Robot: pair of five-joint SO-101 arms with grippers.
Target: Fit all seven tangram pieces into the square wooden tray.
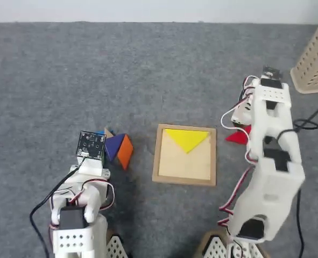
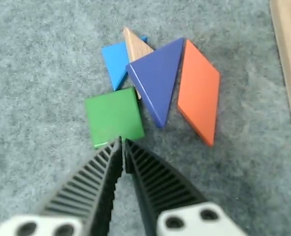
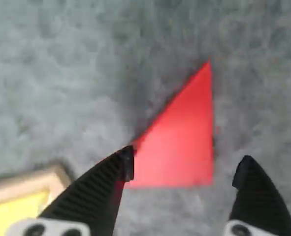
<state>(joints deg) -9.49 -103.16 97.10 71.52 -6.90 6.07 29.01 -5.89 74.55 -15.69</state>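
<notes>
1. Red triangle (image 3: 184, 142) — looks like thin painted wood, so probably light, stiff and slick on its faces. It lies flat on the grey mat (image 1: 51, 70), so nothing can get under it. I'd pinch across two edges near the middle so it doesn't swivel.
2. In the high view it's right of centre, near the tray's (image 1: 157, 161) right rim and partly under the right arm.
3. Right gripper (image 3: 185, 164) is spread wide and straddles the triangle. One fingertip is at the corner on the tray side, the other just off the opposite edge. Can't tell if the tips touch the mat.
4. The tray sits just below centre of the high view. A yellow triangle (image 1: 186, 138) lies along its top edge; the rest is bare.
5. Left gripper (image 2: 122, 144) is closed on nothing, tips right at the edge of the green square (image 2: 114, 116).
6. Dark blue triangle (image 2: 157, 78), orange parallelogram (image 2: 198, 91), light blue piece (image 2: 116, 61) and bare-wood triangle (image 2: 135, 44) are bunched with the square, left of the tray — they'll need separating.
</notes>
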